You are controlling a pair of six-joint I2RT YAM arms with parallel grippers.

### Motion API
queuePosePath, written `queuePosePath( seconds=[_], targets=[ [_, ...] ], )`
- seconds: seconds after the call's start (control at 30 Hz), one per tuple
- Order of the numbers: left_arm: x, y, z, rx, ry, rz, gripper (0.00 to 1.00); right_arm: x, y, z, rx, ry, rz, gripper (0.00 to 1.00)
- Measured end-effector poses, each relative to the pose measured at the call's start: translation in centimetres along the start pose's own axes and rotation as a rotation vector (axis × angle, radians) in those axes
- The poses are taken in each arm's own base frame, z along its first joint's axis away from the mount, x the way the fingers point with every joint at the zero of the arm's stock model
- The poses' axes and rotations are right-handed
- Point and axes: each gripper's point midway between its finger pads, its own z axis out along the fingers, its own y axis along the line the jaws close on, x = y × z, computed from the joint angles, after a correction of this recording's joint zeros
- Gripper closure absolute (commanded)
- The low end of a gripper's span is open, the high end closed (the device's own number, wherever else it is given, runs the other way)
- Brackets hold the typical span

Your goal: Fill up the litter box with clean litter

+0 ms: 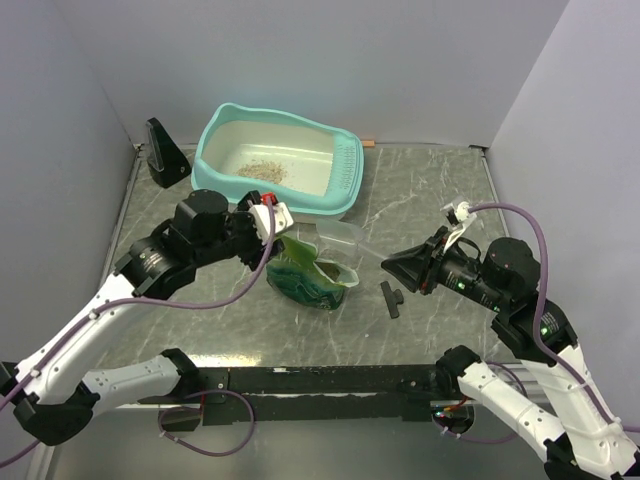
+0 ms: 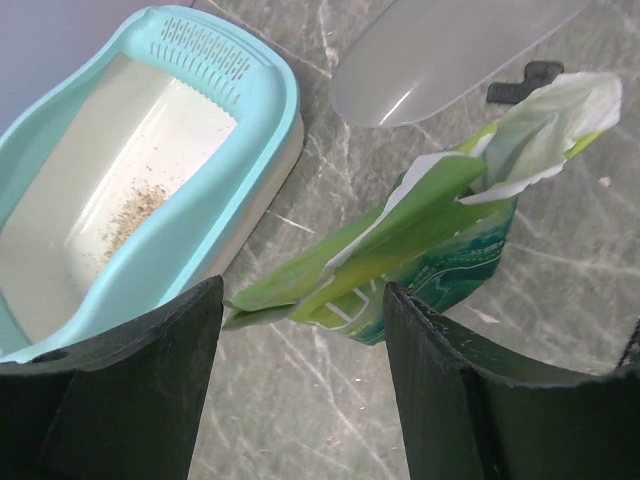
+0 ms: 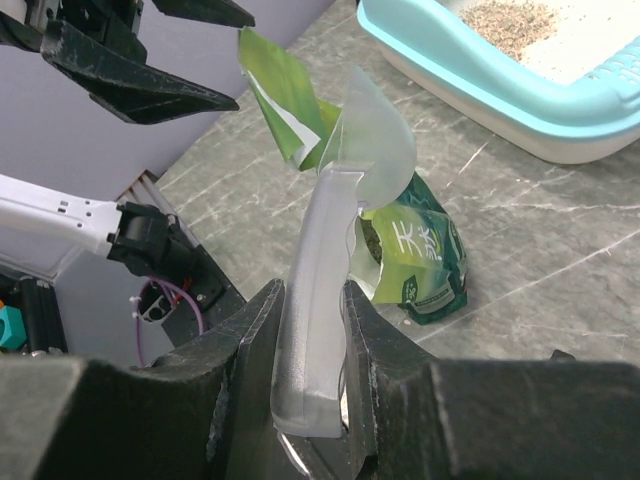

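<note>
Near right, the right pincer [image 3: 312,300] pinches the scoop [image 3: 365,150] by its handle, with the bowl hanging over the pouch [image 3: 420,265]. With so long a lever, a loaded scoop may twist in that hold and spill onto the surface [image 1: 430,200] on the way across. The pouch stands slumped in the middle, its flaps flopping over its mouth. Nothing holds it: the left pincer [image 2: 300,300] hovers just above with fingers spread wide. A dig could push the pouch over or slide it away. Far left sits the box [image 1: 348,172], with only a thin patch of litter [image 1: 263,171] on its floor. I judge many trips remain, each a chance to miss the rim.
</note>
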Motion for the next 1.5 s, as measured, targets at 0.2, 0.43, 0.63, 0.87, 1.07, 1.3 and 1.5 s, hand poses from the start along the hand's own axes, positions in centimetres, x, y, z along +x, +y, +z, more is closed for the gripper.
queuePosePath(
  seconds=[0.2,0.43,0.63,0.87,1.07,1.3,1.5],
  targets=[
    [0.5,0.2,1.5,0.004,0.034,0.095,0.29,1.0,-0.1,-0.1,-0.007,0.012,0.003,1.00],
    [1.6,0.1,3.8,0.033,0.086,0.181,0.28,1.4,0.0,-0.3,-0.018,0.018,0.000,1.00],
    [2.9,-1.1,5.6,0.092,0.138,0.197,0.65,1.6,0.0,-0.5,-0.014,0.021,-0.002,1.00],
    [3.2,-1.5,5.4,0.112,0.148,0.209,0.99,2.3,-0.8,-0.6,0.027,0.045,0.004,1.00],
    [3.3,-1.2,4.7,0.076,0.162,0.168,0.99,2.7,-1.3,-1.1,0.063,0.085,0.006,1.00],
    [4.2,-1.0,4.0,-0.018,0.228,0.030,0.99,0.3,-0.3,-2.4,0.083,0.089,-0.018,1.00],
    [4.5,-1.3,2.3,-0.074,0.246,-0.102,0.99,-2.4,1.1,-3.7,0.083,0.093,-0.039,1.00]
  ],
)
